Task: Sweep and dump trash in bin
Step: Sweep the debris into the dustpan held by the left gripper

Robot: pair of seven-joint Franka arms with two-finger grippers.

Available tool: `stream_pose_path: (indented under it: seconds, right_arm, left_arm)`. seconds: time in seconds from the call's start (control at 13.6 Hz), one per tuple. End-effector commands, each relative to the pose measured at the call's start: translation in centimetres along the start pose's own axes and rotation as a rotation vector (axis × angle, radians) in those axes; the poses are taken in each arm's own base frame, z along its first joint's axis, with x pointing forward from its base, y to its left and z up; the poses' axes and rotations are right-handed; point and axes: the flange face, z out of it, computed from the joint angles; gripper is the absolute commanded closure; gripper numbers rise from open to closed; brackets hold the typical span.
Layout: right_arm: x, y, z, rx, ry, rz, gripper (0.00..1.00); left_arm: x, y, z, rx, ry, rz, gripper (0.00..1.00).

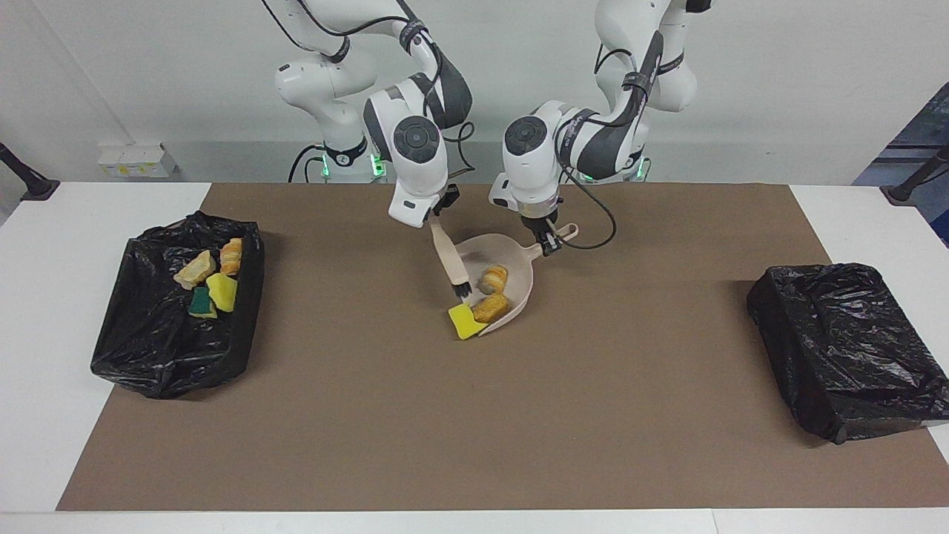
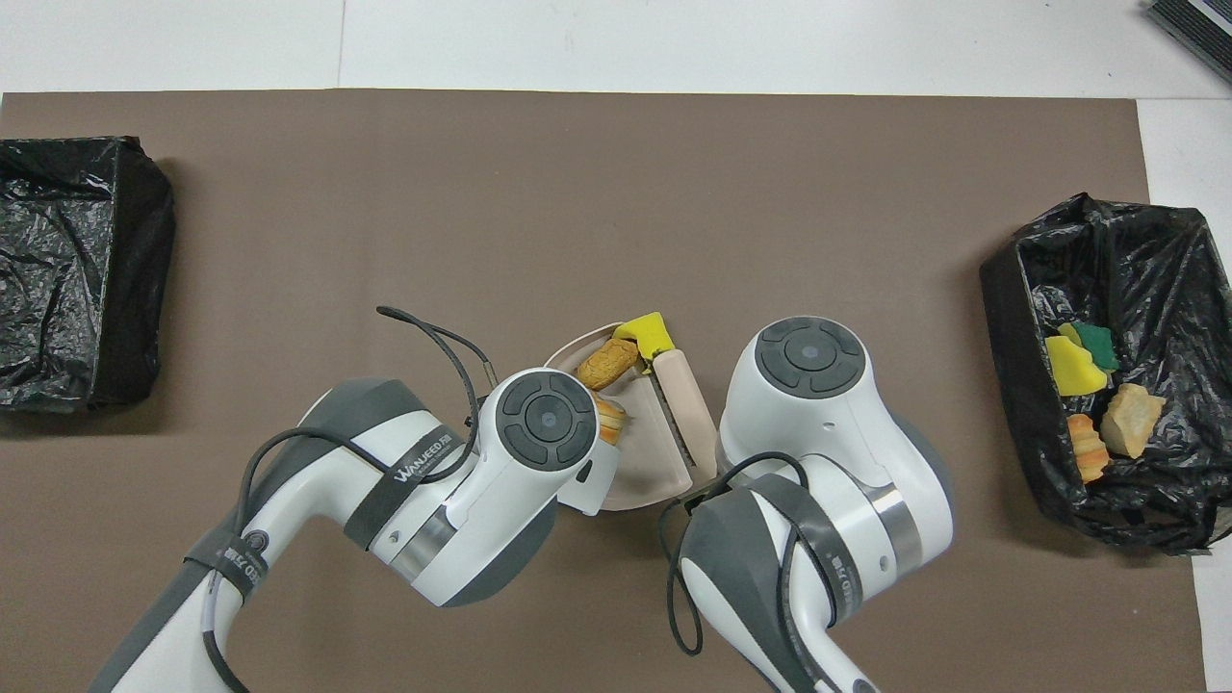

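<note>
We are seeing the left tool point(image 1: 549, 243) pinching the dustpan point(image 1: 511, 256) by its handle and the right tool point(image 1: 437, 215) pinching the brush point(image 1: 449, 258), its bristles tilting down by the pan's open edge. Only the facing view is showing both grips; from overhead the wrists are covering them. Two bread lumps point(image 1: 493, 291) are sitting in the pan, and a yellow sponge piece point(image 2: 650, 332) is lying at its lip. Four more scraps point(image 2: 1092, 390) are resting in the black bin point(image 1: 159, 348) at the right arm's end of the bench point(image 1: 44, 297); another bagged bin point(image 1: 845, 348) is sitting at the left arm's end.
</note>
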Motion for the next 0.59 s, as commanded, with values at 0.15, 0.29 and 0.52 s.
stream_pose_path:
  seconds: [0.15,0.29,0.52]
  right_arm:
    - [3.6,5.7,-0.6,-0.123,0.039,-0.119,1.00]
    - [6.6,7.0,-0.9,-0.114,0.039,-0.106,1.00]
    - [8.9,6.1,0.1,-0.131,0.017,-0.128,1.00]
  left_arm:
    - [-0.7,0.3,0.2,0.004,0.013,0.009,1.00]
    - [-0.7,0.2,0.2,0.001,0.009,0.008,1.00]
    - [-1.3,-0.4,0.4,-0.005,0.004,-0.007,1.00]
